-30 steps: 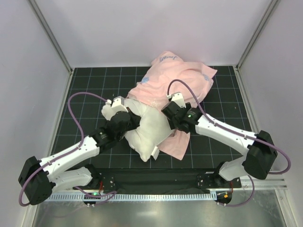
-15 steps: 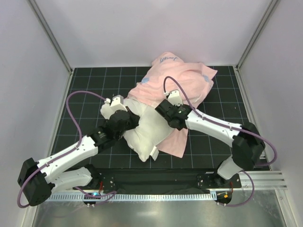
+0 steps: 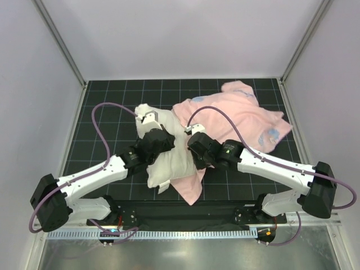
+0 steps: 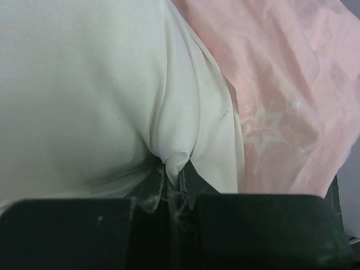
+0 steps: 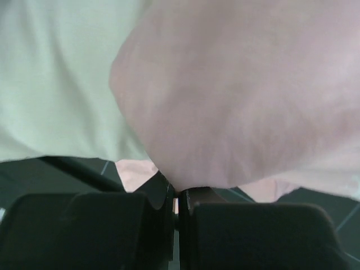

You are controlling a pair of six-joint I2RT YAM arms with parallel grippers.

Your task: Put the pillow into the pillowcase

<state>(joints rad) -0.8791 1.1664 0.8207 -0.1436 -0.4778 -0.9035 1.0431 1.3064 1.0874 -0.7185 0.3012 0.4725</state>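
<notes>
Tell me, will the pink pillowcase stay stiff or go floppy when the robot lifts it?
Probably floppy: the pillowcase lies rumpled in soft folds. Likely light too, since the right pincer holds it by just a thin pinched fold.

The left gripper (image 4: 172, 183) is sitting at the bottom of the frame, its dark fingers (image 4: 153, 188) drawn close together and pinching a narrow fold of white cloth. That fold is running up from the jaws in long creases into the pillow (image 4: 84, 95), which is bulging across the left and middle of the view. Along the pillow's right side the pillowcase (image 4: 287, 73) is lying against it, showing pale pink fabric with a faint white snowflake (image 4: 269, 126) printed on it. A few loose fibres are clinging around the fingertips. The gripper's black body is filling the lower edge.
</notes>
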